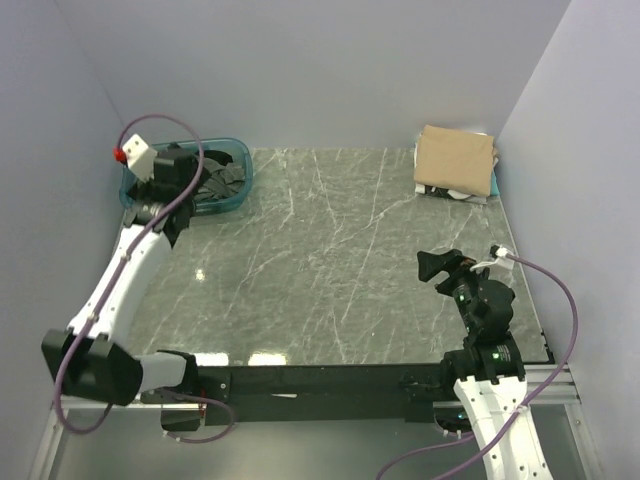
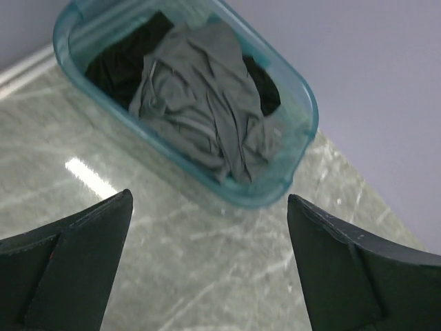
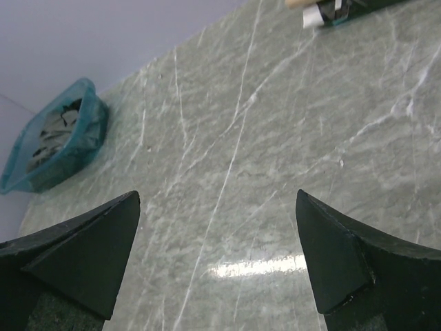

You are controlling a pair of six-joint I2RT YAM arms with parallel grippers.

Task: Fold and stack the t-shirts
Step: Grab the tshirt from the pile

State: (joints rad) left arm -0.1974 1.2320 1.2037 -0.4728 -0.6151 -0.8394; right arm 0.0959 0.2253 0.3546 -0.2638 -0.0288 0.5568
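Note:
A crumpled charcoal-grey t-shirt (image 2: 200,96) lies on a black t-shirt (image 2: 120,62) inside the teal plastic tub (image 2: 306,131) at the table's far left; the tub also shows in the top view (image 1: 238,190). A folded tan t-shirt (image 1: 455,158) tops a stack with white and teal cloth under it (image 1: 470,195) at the far right. My left gripper (image 2: 209,207) is open and empty, hovering just short of the tub. My right gripper (image 3: 217,203) is open and empty above the bare table at the near right (image 1: 440,265).
The grey marble tabletop (image 1: 330,260) lies between tub and stack. Lilac walls close in the left, back and right sides. A black rail runs along the near edge (image 1: 320,378). The tub shows far off in the right wrist view (image 3: 58,138).

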